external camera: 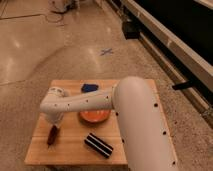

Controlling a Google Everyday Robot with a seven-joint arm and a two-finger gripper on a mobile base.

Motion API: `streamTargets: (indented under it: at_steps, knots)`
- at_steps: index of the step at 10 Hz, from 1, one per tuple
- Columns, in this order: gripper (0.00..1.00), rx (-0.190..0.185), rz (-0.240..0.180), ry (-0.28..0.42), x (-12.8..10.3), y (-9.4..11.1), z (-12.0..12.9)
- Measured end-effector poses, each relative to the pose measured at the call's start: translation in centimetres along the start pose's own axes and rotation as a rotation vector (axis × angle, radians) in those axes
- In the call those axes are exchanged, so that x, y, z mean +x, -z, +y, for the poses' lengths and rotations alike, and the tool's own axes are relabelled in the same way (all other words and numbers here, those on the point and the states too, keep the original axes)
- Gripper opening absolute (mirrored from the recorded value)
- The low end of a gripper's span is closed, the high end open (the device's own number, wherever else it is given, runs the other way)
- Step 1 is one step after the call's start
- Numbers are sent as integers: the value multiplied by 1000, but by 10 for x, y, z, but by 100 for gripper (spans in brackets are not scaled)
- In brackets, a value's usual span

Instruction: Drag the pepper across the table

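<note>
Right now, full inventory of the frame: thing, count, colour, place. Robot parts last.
table: 1, light wood, centre of the floor area.
pepper: 1, dark red, left front part of the table, just below the gripper.
bowl: 1, orange, table middle, partly hidden by the arm.
blue object: 1, blue, table's far edge.
striped box: 1, black with pale stripes, front centre.
floor cross mark: 1, blue, beyond the table.
arm: 1, white, reaching from the right across the table.
gripper: 1, over the pepper.
</note>
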State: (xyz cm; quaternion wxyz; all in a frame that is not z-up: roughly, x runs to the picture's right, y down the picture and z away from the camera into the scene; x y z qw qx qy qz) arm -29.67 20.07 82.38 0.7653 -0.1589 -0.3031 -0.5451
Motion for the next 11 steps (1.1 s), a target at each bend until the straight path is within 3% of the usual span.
streamTargets:
  at_steps: [9, 11]
  knots:
    - [1, 64, -15, 20, -62, 10, 54]
    - [6, 76, -23, 30, -71, 12, 59]
